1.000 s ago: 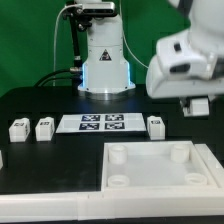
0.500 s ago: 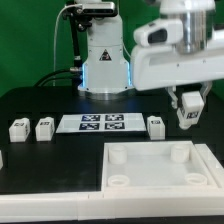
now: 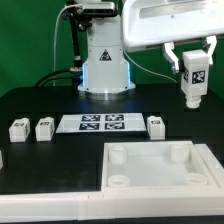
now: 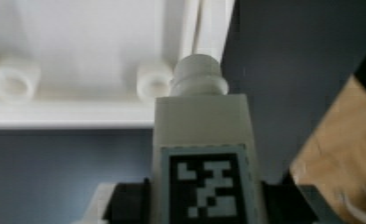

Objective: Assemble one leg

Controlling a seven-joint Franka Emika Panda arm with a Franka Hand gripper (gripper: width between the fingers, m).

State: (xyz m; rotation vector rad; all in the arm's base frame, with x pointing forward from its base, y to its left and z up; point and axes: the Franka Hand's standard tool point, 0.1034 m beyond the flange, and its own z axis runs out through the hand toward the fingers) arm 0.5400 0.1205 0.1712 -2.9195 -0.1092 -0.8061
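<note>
White plastic squarish leg (image 3: 193, 90), black-and-white tag (image 3: 195, 71) facing out, clamped upright in two-finger gripper (image 3: 193, 60), aloft at exterior view's right; large white square tray (image 3: 150, 168) lies below, nearer.

Tray (image 3: 150, 172) sits at the bench's near edge, toward the exterior view's right corner. Marker board (image 3: 103, 122) lies mid-bench behind it, with the arm base (image 3: 103, 70) at the far edge. Two loose legs (image 3: 18, 128) lie side by side between the board and the exterior view's left edge. Third loose leg (image 3: 155, 125) is just beside the board's other end. Leg (image 3: 194, 78) is upright in the gripper (image 3: 192, 60), off the bench, behind the tray.
</note>
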